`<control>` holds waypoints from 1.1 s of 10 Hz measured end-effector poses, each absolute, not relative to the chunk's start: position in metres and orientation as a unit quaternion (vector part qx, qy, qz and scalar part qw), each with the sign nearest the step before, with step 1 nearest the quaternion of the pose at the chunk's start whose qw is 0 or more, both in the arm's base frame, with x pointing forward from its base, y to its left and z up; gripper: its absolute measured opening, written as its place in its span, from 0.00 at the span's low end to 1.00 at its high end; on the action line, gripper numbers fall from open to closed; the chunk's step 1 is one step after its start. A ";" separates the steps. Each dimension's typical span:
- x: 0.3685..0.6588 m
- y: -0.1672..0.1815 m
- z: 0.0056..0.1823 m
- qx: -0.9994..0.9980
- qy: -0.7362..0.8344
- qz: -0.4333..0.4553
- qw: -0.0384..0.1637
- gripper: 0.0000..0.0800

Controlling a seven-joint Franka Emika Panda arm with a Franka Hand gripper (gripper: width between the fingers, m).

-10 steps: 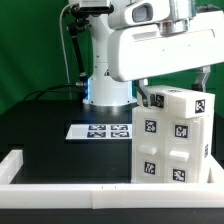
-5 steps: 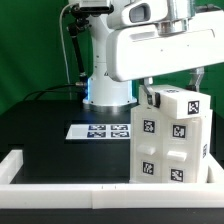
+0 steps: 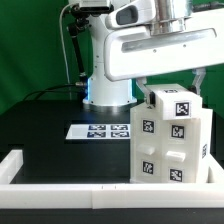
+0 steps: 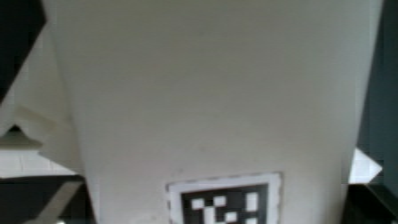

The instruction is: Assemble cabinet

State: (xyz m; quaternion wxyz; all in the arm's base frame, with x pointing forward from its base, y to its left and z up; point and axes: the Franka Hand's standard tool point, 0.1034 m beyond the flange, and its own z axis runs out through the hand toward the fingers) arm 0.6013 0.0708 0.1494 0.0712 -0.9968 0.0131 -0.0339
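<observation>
The cabinet (image 3: pixel 170 140) is a tall white box with square black-and-white tags and small tagged drawer blocks on its front. It stands on the black table at the exterior view's right, against the front rail. My gripper (image 3: pixel 172 90) is directly above it, one finger (image 3: pixel 143 88) on each side of the cabinet's top, shut on it. In the wrist view the cabinet's white top face (image 4: pixel 196 90) with one tag fills the picture, and dark fingers (image 4: pixel 22 140) show only at the edges.
The marker board (image 3: pixel 100 131) lies flat on the table just left of the cabinet in the exterior view. Long white border rails (image 3: pixel 60 187) run along the front and left edges. The arm's base (image 3: pixel 108 92) stands behind.
The gripper and the cabinet's top have shifted a little toward the exterior view's left, and the cabinet has turned slightly.
</observation>
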 end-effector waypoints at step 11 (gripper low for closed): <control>0.605 0.066 0.151 -0.932 0.352 -0.017 0.080 0.70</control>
